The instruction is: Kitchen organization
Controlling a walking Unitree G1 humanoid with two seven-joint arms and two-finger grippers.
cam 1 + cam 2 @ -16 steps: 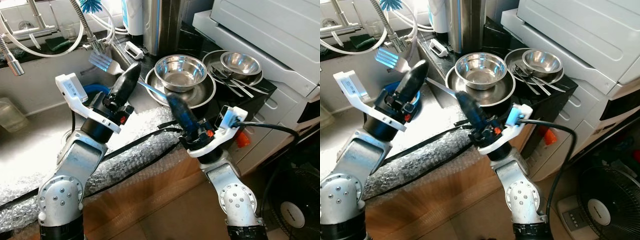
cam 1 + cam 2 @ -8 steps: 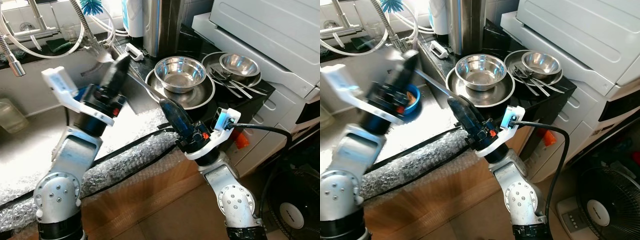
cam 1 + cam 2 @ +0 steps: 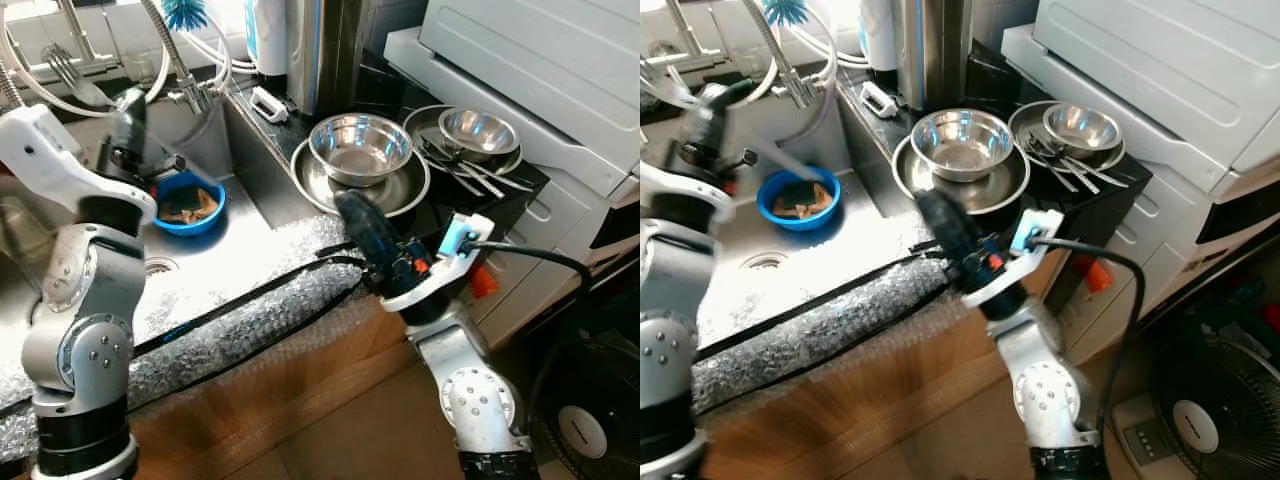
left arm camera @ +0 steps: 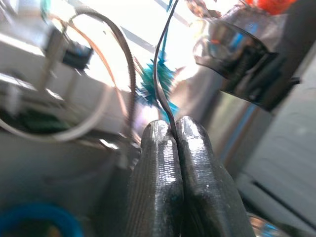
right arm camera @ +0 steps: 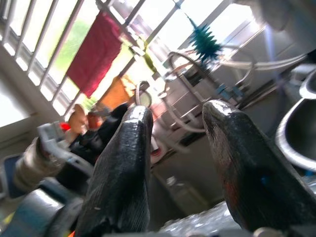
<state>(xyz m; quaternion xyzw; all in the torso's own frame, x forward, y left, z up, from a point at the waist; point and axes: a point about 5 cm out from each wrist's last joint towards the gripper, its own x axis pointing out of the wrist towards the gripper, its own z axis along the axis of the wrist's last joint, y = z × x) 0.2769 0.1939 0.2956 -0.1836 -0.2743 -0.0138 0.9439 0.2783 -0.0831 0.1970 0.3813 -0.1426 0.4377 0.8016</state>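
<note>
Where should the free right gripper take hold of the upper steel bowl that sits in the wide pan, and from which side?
Grip the bowl by its thin rim, on the near edge facing the right gripper, coming from above with one finger inside and one outside. It stands upright and open, its round wall is too wide to span, and the pan hugs its base.

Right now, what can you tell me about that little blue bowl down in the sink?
The blue bowl is small, round and looks like plastic, bright blue inside and out. It sits upright on the steel floor of the sink, near the back corner, below the spring-necked tap. Inside lie some brown and tan scraps, possibly food or a sponge; I cannot tell which. Nothing grips it: the left gripper is raised above and beside it, not touching.
</note>
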